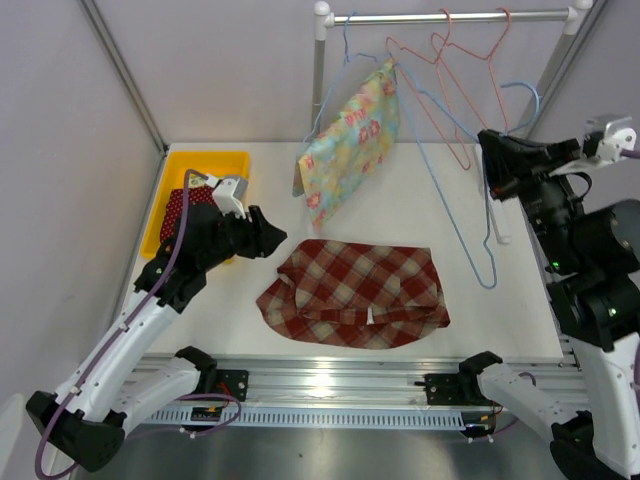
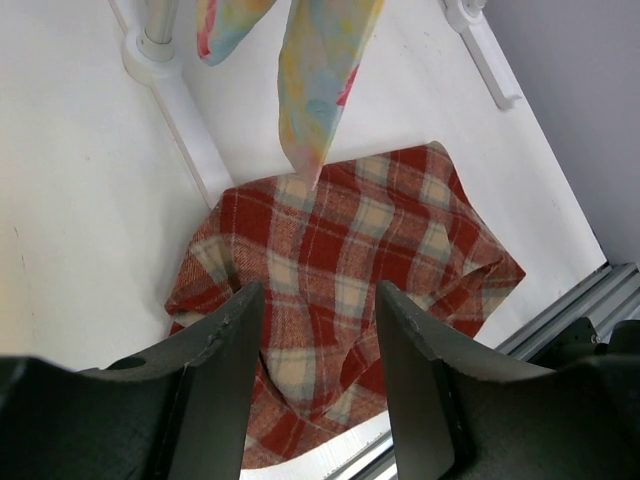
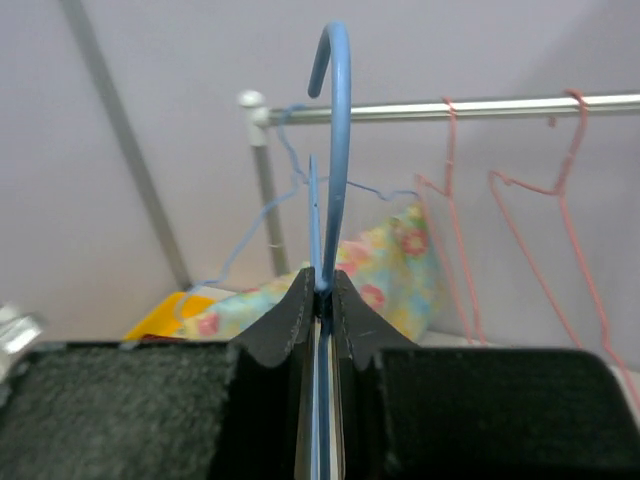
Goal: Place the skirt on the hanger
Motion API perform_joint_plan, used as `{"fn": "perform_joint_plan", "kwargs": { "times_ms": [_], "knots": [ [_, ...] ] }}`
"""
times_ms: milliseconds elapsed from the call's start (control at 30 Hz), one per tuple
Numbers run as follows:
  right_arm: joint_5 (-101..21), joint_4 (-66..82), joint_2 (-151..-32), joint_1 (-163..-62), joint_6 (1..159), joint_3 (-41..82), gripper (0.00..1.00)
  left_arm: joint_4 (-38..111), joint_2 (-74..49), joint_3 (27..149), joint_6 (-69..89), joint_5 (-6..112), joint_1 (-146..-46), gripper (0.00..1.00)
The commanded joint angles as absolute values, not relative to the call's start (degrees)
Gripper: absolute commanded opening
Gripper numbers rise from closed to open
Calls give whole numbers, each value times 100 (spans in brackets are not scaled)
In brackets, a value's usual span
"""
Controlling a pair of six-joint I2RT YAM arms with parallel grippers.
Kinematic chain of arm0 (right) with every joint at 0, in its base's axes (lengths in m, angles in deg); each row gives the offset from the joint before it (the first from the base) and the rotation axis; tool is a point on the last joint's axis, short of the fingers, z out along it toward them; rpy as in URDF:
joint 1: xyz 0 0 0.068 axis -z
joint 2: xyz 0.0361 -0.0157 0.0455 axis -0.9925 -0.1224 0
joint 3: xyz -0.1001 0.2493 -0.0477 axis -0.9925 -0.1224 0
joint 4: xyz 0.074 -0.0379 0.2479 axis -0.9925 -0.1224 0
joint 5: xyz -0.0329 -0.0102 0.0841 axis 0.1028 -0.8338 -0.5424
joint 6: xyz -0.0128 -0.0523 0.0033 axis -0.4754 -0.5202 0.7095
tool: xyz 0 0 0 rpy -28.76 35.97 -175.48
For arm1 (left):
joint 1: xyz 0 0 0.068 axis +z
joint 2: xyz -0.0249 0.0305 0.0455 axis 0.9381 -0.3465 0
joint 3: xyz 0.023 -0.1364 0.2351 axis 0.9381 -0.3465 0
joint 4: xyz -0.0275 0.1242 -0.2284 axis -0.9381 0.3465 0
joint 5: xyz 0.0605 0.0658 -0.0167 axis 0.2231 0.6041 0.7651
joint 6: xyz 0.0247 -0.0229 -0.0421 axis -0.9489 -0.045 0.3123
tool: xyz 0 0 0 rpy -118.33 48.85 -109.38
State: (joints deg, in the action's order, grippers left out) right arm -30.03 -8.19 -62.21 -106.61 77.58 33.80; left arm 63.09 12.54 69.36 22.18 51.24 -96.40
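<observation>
The right tool [image 3: 322, 285] pinches the hanger [image 3: 341, 130] just below its hook. The left tool [image 2: 320, 300] is spread above the skirt [image 2: 360, 230], which lies rumpled on the surface [image 2: 80, 200] beneath it. The cloth looks soft, light and floppy; a pinch at a folded edge should hold.

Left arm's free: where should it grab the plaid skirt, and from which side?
Probably the rumpled fold at the left end of the plaid skirt, nearest the open left gripper. Come straight down from above: the cloth lies mostly flat, and only that raised edge offers something to pinch.
</observation>
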Motion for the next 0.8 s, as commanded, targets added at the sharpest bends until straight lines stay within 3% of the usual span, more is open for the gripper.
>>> {"fn": "perform_joint_plan", "kwargs": {
  "times_ms": [0,167,400,767],
  "knots": [
    [-4386,-1696,-6158,-10652,8367,3229,0,6204,1391,7205,2093,5045,-9671,54],
    [-5837,-1908,-5676,-10679,8972,2615,0,6494,1760,7371,2172,5456,-9671,55],
    [-6672,-1136,-5191,-10897,9860,508,0,6890,2525,7679,2427,6064,-9671,56],
    [-5796,1369,-5726,-12717,10477,-1490,0,6794,2806,6653,2927,5441,-9689,55]
  ]
}}
